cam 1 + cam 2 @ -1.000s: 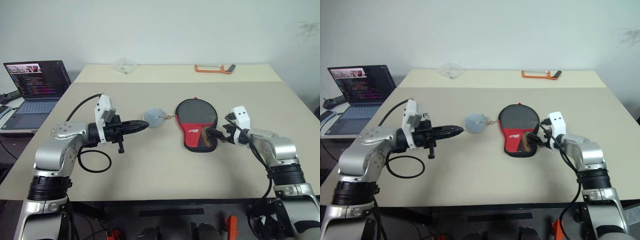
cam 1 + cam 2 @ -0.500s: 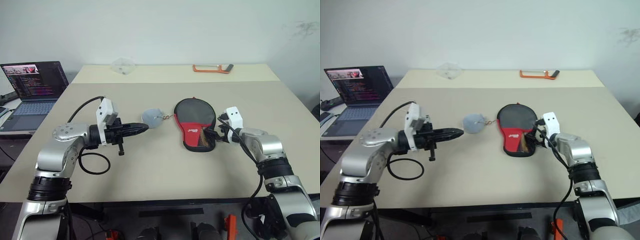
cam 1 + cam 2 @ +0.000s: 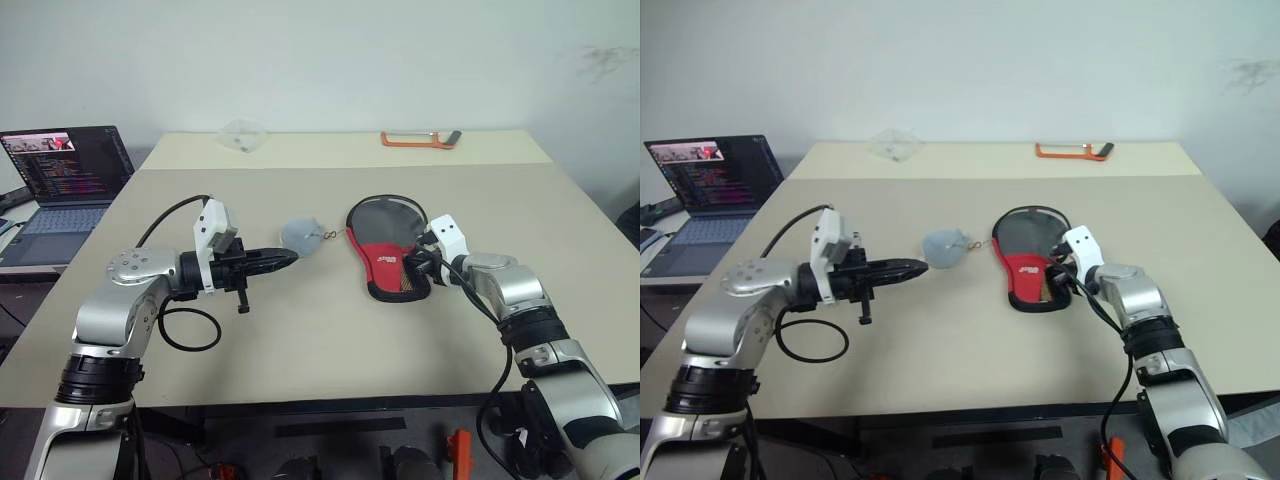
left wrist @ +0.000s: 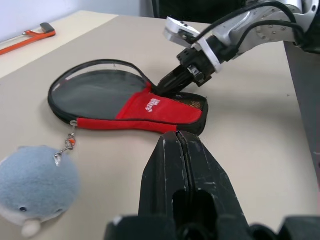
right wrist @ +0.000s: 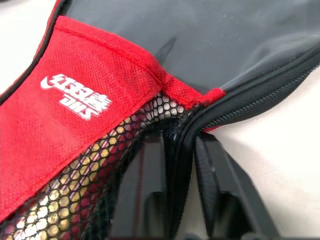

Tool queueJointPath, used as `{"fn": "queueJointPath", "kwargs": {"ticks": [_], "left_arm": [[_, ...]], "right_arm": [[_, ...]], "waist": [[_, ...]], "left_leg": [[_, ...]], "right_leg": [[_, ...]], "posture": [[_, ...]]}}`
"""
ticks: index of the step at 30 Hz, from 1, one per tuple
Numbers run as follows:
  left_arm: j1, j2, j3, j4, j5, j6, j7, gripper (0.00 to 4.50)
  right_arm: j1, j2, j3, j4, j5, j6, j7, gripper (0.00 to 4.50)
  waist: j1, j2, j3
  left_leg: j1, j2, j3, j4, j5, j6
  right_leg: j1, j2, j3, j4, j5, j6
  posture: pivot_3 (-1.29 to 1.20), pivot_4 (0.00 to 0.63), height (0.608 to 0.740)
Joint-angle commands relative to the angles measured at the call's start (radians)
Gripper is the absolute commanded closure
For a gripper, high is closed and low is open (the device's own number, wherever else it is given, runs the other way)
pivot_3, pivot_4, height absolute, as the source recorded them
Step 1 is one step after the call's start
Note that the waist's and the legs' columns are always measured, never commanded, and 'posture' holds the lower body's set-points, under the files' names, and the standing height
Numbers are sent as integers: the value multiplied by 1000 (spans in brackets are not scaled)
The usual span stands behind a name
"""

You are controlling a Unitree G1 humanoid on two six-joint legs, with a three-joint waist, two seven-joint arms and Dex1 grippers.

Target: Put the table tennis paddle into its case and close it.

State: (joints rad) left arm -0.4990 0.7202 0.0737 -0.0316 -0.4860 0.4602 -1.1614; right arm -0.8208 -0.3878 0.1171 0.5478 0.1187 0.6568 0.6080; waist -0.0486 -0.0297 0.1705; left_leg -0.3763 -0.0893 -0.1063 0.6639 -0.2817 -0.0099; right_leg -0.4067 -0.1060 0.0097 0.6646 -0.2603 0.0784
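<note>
Step in hand: closing stage, by the look of it — the paddle's handle seems to show through the mesh patch of the case (image 3: 392, 247), so the bat is judged already inside.
Right gripper (image 4: 167, 86): its fingers are pinched narrow on the case's zip edge, at the side of the case nearest it, where the red panel meets the black fabric.
Next move: likely a pull along the zip line — it calls for a firm pinch and the case staying flat.
Right arm: reaches forward and inward, gripper tilted down to the table (image 3: 300, 330).
Left gripper (image 3: 282, 257): closed on nothing, held level above the table; a plush charm (image 3: 300, 234) lies just beyond its tips, the case further past them.
</note>
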Motion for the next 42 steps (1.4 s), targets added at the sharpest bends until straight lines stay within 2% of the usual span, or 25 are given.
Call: {"fn": "queueJointPath", "kwargs": {"ticks": [1,4,8,14,23,36,42], "left_arm": [[29,30,3,-65,-15,18,-9,4500],[57,44,2,-99,-29,42,-23,4500],[111,81,-1,-171,-72,86,-72,4500],[139,112,-6,-206,-92,105,-106,4500],[162,139,-36,-235,-107,105,-164,4500],[125,141,-86,-219,-112,106,-199,4500],[108,142,-105,-206,-108,101,-213,4500]], "right_arm": [[3,28,10,68,-8,17,19,4485],[-3,37,4,39,8,35,48,4485],[9,49,3,-101,57,124,101,4485],[37,73,3,-288,99,242,105,4485],[217,163,46,-662,174,466,17,4485],[441,157,-74,-1000,256,721,-131,4485],[493,205,-123,-1089,301,825,-179,4485]], "waist": [[-6,0,0],[-8,0,0],[-10,0,0],[-10,0,0],[-8,1,0],[14,1,0],[17,1,0]], "left_leg": [[1,0,0,0,0,0],[3,1,1,-1,0,0],[2,3,2,-2,0,0],[-5,12,6,-2,-3,-4],[-8,15,8,-2,-4,-7],[-8,14,7,-2,-4,-6],[-8,14,7,-2,-4,-6]], "right_leg": [[1,0,0,0,0,0],[2,1,2,0,0,0],[0,3,3,-1,0,-1],[-9,11,5,-1,2,-4],[-14,14,7,-1,2,-6],[-13,14,6,-1,2,-6],[-13,15,7,-1,2,-6]], "posture": [[0,150,740],[0,150,740],[0,150,740],[0,150,740],[0,150,740],[0,150,740],[0,150,740]]}}
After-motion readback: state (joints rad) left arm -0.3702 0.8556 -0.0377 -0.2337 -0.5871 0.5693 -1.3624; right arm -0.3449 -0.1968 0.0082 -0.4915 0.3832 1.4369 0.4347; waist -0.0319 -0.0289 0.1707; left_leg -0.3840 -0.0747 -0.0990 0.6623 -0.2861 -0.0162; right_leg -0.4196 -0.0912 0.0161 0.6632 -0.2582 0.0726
